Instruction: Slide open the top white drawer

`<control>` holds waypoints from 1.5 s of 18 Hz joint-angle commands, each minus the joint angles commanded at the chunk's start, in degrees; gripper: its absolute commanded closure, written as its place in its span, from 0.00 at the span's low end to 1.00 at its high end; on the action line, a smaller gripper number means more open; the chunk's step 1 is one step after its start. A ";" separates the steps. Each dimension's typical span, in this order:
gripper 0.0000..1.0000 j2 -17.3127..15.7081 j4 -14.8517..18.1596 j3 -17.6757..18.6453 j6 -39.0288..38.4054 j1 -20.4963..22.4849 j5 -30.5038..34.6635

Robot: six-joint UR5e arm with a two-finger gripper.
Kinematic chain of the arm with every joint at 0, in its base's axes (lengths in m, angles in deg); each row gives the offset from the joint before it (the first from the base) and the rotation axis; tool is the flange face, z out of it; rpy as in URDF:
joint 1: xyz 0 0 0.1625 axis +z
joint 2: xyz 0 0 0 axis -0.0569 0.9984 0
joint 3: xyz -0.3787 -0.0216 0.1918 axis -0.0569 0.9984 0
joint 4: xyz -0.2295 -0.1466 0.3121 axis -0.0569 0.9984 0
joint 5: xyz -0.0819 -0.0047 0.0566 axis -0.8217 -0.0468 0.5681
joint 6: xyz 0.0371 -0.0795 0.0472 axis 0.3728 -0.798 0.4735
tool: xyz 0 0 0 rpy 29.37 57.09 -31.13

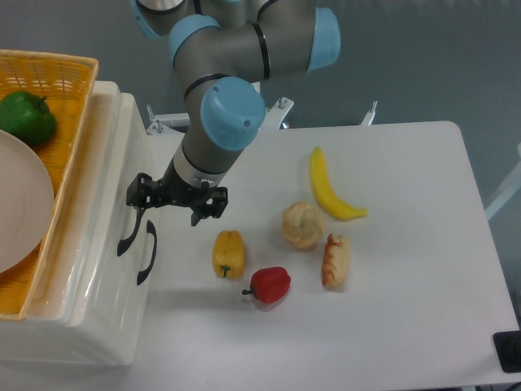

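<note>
A: Jaws noted as parted. The gripper (140, 192) is set at the upper end of the top handle (130, 230), against the cabinet (98, 244) front; whether a finger is hooked behind the bar cannot be told.

B: Drawer position?

A: The top drawer (85, 220) is logged just left of the jaws, flush and shut. The lower handle (147, 252) sits just below the jaws, beside the top one.

B: Risks recorded?

A: Judged: the grip is off-centre on a curved bar, so a finger could slip off, or the drawer could be skewed and jammed. The lower handle could be snagged, being so close. If the drawer sticks, the whole cabinet might be dragged and its load tipped.

B: Containers, left to right?

A: Far left of the jaws, a basket (69, 73) rests on the cabinet; a green pepper (26, 118) and a plate (20, 208) are held in it. Drawer contents are hidden. Right of the jaws, loose on the table (407, 326): yellow pepper (229, 253), red pepper (270, 284), bun (302, 225), banana (330, 190).
</note>
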 joint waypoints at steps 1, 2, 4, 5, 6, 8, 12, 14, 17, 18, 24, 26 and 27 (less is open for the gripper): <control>0.00 0.00 0.00 0.00 0.00 -0.09 0.00; 0.00 0.00 -0.17 -0.09 0.00 -0.09 0.00; 0.00 0.09 -0.17 -0.35 0.00 -0.09 0.00; 0.00 0.17 -0.18 -0.44 0.00 -0.09 0.00; 0.00 0.26 -0.26 -0.53 0.00 -0.09 0.00; 0.00 0.35 -0.53 -0.62 0.00 -0.09 0.00; 0.00 0.88 -0.70 -1.32 0.00 -0.18 0.00; 0.00 0.97 -0.79 -1.41 0.00 -0.18 0.00; 0.00 1.23 -1.05 -1.41 0.09 -0.18 0.00; 0.00 1.23 -1.05 -1.41 0.09 -0.18 0.00; 0.00 1.32 -0.97 -1.32 0.00 -0.53 -0.09; 0.00 1.32 -0.97 -1.32 0.00 -0.53 -0.09; 0.00 1.40 -0.97 -1.23 0.00 -0.53 -0.09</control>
